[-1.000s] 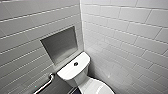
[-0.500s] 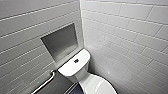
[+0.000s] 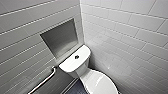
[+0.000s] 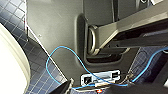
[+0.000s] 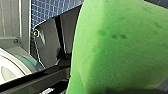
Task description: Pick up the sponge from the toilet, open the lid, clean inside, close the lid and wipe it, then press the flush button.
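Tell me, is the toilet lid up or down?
Down: in the head view the lid lies flat, a smooth unbroken white oval in front of the tank.

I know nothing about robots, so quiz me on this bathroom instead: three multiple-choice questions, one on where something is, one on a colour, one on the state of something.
1. Where is the flush button?
A. In the middle of the tank top
B. On the side wall
C. On the floor

2. What colour is the sponge?
A. Yellow
B. Green
C. Pink

3. How is the lid?
A. Raised
B. Down
C. Taken off

Answers: 1 A, the dark round button sits mid-top of the white tank. 2 B, the sponge is bright green in the right wrist view. 3 B, the lid lies as a smooth white oval in front of the tank.
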### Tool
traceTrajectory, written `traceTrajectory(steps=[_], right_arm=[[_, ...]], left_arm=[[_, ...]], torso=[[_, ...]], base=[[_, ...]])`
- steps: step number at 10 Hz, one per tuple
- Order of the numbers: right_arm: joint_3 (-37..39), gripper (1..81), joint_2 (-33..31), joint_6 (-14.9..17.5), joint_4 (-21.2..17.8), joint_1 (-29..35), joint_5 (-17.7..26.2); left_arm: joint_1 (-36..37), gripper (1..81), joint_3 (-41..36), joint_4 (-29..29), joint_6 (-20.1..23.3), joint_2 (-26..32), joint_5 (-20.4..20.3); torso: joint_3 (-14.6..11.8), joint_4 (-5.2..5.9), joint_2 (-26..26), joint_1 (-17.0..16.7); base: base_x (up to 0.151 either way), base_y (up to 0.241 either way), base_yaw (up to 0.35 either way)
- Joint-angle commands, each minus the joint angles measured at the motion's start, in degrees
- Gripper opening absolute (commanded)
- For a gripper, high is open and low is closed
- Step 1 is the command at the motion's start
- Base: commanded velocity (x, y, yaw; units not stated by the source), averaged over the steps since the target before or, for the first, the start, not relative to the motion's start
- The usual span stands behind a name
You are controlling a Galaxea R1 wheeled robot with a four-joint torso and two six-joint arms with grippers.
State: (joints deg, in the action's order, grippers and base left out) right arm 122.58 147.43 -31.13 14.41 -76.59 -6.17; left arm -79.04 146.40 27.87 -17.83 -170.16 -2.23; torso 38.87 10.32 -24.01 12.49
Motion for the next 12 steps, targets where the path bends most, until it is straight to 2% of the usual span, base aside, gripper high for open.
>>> traceTrajectory(steps=[1, 2, 3, 4, 5, 6, 8, 11, 12], right_arm=[[15.9, 1.0, 10.61, 18.59, -12.16, -3.97, 3.09], [19.09, 1.0, 12.9, 26.78, -18.86, -3.97, 4.14], [17.54, 1.0, 12.57, 28.91, -19.17, -4.31, 4.15], [15.23, 1.0, 11.77, 29.55, -17.31, -4.23, 4.23], [14.35, 1.0, 11.51, 29.46, -17.31, -4.58, 4.15], [14.35, 1.0, 11.59, 29.38, -17.66, -4.76, 4.06], [14.96, 1.0, 12.12, 29.46, -17.48, -5.11, 4.23], [15.66, 1.0, 12.74, 29.46, -17.4, -5.11, 4.23], [16.35, 1.0, 13.26, 29.46, -16.96, -5.02, 4.23]], left_arm=[[-0.02, 81.1, 0.12, -0.18, 0.17, 0.34, 3.46], [-0.02, 81.1, 0.12, -0.18, 0.17, 0.26, 3.46], [-0.02, 81.1, 0.12, -0.18, 0.17, 0.16, 3.46], [-0.02, 81.1, 0.12, -0.18, 0.17, 0.16, 3.46], [-0.02, 81.1, 0.2, -0.27, 0.0, 0.08, 3.46], [-0.02, 81.1, 0.21, -0.7, -0.97, 0.07, 3.2], [0.07, 81.1, 0.65, -1.15, -2.64, -0.01, 1.18], [0.16, 81.1, 0.73, -0.97, -2.64, -0.28, 1.18], [0.16, 81.1, 0.73, -0.89, -2.56, -0.36, 1.18]], torso=[[0.0, 0.0, -0.02, 0.02], [0.0, 0.0, 0.4, -0.29], [0.0, 0.0, 0.74, -0.55], [0.0, 0.0, 0.64, -0.55], [0.0, 0.0, 0.64, -0.59], [-5.74, 0.0, 0.65, -0.59], [-7.19, 0.0, 0.68, -0.59], [-13.12, 0.0, 0.68, -0.64], [-9.53, 0.0, 6.41, -4.35]], base=[[0.0, 0.0, 0.0], [0.0, 0.0, 0.0], [0.0, 0.0, 0.0], [0.0, 0.0, 0.0], [0.0, 0.0, 0.0], [0.0, 0.0, 0.0], [0.0, 0.0, 0.0], [0.0, 0.0, 0.0], [0.0, 0.0, 0.0]])
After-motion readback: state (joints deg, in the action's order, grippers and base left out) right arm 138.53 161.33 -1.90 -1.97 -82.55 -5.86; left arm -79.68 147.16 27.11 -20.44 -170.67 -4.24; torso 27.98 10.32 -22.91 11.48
